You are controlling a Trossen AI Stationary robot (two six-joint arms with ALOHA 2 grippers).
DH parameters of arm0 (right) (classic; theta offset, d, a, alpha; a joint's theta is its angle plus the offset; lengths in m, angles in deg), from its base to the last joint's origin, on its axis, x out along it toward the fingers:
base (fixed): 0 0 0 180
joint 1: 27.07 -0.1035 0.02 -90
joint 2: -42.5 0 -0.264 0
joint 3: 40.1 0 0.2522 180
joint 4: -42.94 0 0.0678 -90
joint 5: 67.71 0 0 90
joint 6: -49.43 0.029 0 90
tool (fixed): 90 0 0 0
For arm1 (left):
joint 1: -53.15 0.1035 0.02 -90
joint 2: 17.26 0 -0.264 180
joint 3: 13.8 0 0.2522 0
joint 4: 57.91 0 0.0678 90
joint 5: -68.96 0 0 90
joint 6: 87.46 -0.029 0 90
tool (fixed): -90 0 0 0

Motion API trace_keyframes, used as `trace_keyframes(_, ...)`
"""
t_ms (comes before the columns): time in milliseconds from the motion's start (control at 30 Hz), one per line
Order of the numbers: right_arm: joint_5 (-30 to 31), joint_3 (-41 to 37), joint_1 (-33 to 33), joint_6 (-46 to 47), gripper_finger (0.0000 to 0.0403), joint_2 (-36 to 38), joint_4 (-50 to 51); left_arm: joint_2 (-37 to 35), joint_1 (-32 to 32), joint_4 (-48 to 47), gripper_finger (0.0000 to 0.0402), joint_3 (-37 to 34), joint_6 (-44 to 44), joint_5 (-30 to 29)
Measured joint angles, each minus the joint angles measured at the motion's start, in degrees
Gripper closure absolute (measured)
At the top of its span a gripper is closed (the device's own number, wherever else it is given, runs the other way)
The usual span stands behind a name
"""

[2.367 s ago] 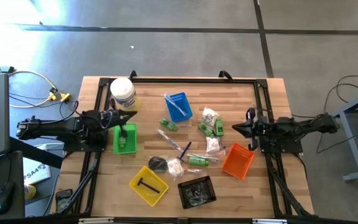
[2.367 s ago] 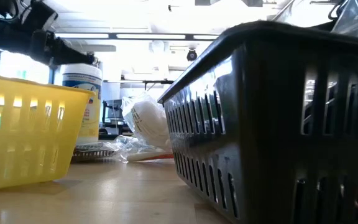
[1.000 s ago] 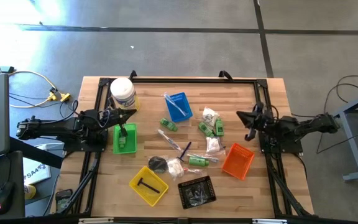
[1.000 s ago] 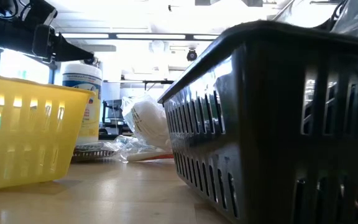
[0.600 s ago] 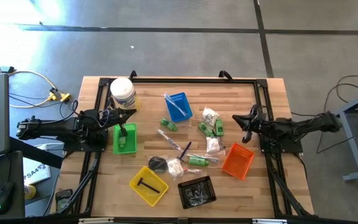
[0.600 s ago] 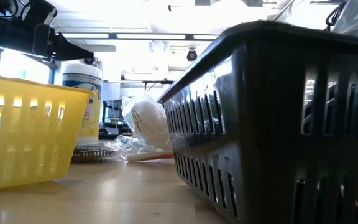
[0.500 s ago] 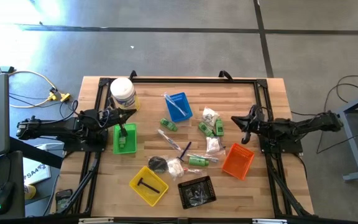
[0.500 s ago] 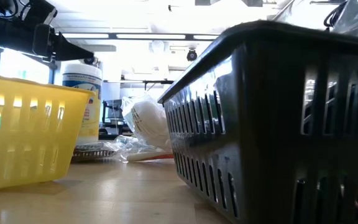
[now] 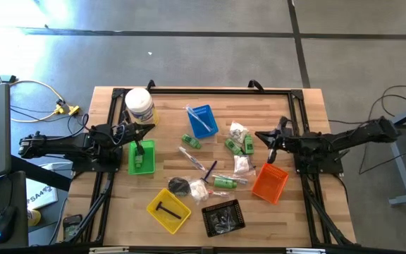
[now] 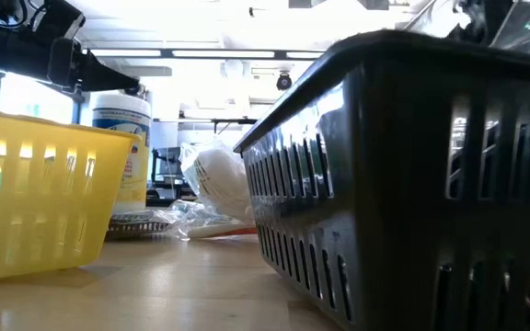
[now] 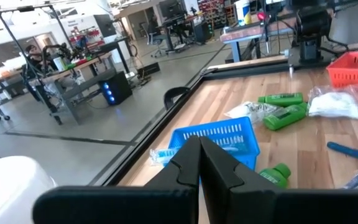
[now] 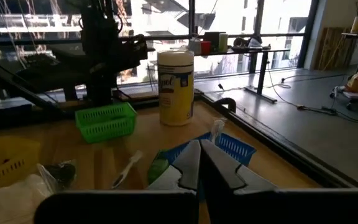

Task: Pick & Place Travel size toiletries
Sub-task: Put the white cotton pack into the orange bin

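**A:** What's on the table [image 9: 302, 212] right now, biggest stuff first?

**B:** Both arms sit at the sides. The left gripper [image 9: 149, 128] is just above the green tray [image 9: 141, 156], beside the white tub [image 9: 139, 106]. Its fingers [image 11: 194, 163] are pressed together with nothing between them. The right gripper [image 9: 259, 135] hangs over the right side, just above the orange tray [image 9: 269, 182], and its fingers [image 12: 197, 163] are closed and empty as well.

**A:** And the toiletries?

**B:** Mostly loose in the middle. Green bottles [image 9: 239, 146] lie near the right gripper, with one more [image 9: 191, 141] below the blue tray [image 9: 203, 120]. A toothbrush [image 9: 193, 156] lies mid-table, and white sachets [image 9: 242, 164] sit next to the orange tray. A black T-shaped piece [image 9: 165, 209] is in the yellow tray [image 9: 168, 209]. Something is in the black tray [image 9: 223, 216] too, can't tell what.
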Motion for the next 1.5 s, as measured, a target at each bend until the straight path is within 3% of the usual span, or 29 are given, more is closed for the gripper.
trace_keyframes(300, -8.11, 14.22, 0.05, -1.21, 0.0400, -24.41, 0.46, 0.00, 0.00, 0.48, 0.0402, 0.00, -1.43, -0.02)
trace_keyframes(400, -8.64, 16.86, 1.01, -1.14, 0.0400, -29.76, -0.59, -0.02, -0.02, 0.41, 0.0402, 0.00, -1.43, 0.00)
trace_keyframes(533, -14.74, 18.15, 2.97, -1.31, 0.0400, -34.45, -4.84, -0.01, 0.00, -0.07, 0.0402, 0.00, -1.42, 0.00)
trace_keyframes(933, -15.63, 18.32, 11.30, -0.73, 0.0400, -34.17, -5.16, -0.02, -0.01, -1.86, 0.0402, 0.00, -0.60, 0.03)
trace_keyframes(1167, -15.21, 19.41, 24.80, 7.94, 0.0394, -34.44, 18.95, -0.02, 0.00, -2.47, 0.0402, 0.00, 0.09, 0.03)
trace_keyframes(1300, -24.08, 19.47, 29.35, 9.55, 0.0349, -34.77, 21.76, -0.02, -0.01, -2.43, 0.0402, 0.00, 0.09, 0.03)
trace_keyframes(1500, -33.00, 19.78, 32.83, 13.80, 0.0220, -35.89, 22.07, -0.02, -0.02, -2.22, 0.0402, 0.00, -1.44, 0.03)
